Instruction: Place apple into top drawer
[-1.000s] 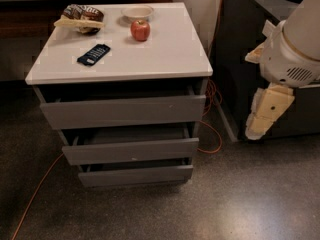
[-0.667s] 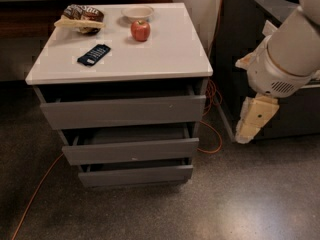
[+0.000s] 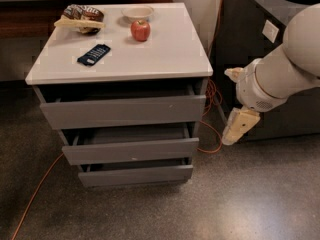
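Camera view: gripper hangs off the white arm, low and well to the right of the counter's right edge, below counter height, about level with the gap between the top drawer and middle drawer. It points down and a bit left, over the floor. It is spread wide; nothing seen in it. It touches neither the drawer unit nor anything else. An orange cable runs down between the gripper and the counter's front right corner, then loops on the floor. A dark cabinet stands behind the arm. The top drawer sits right under the counter's front edge, pulled out partway, with a dark gap behind its grey front and the inside in shadow. The middle drawer and bottom drawer are also out a little. The apple is on the counter near the back edge, roughly mid-width, upright, red with a paler patch, well apart from the gripper. A white bowl sits just behind the apple at the back edge; can't tell if they touch. A snack bag is at the back left corner. A dark phone-like device lies flat toward the left edge, in front of the bag.
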